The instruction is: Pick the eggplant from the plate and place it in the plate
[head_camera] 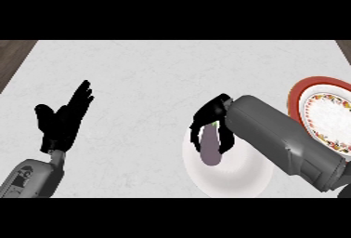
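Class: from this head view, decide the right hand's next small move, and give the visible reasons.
Probably lift. The right hand curls round the eggplant, which lies over the white plate; the red-rimmed plate waits to its right.

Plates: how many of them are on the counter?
2. A white plate lies at lower centre under the eggplant; a red-rimmed patterned plate lies at the right edge, partly behind the right forearm.

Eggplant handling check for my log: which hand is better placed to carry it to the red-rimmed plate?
Right. The right hand already curls round the eggplant, beside the red-rimmed plate; the left hand rests open far left.
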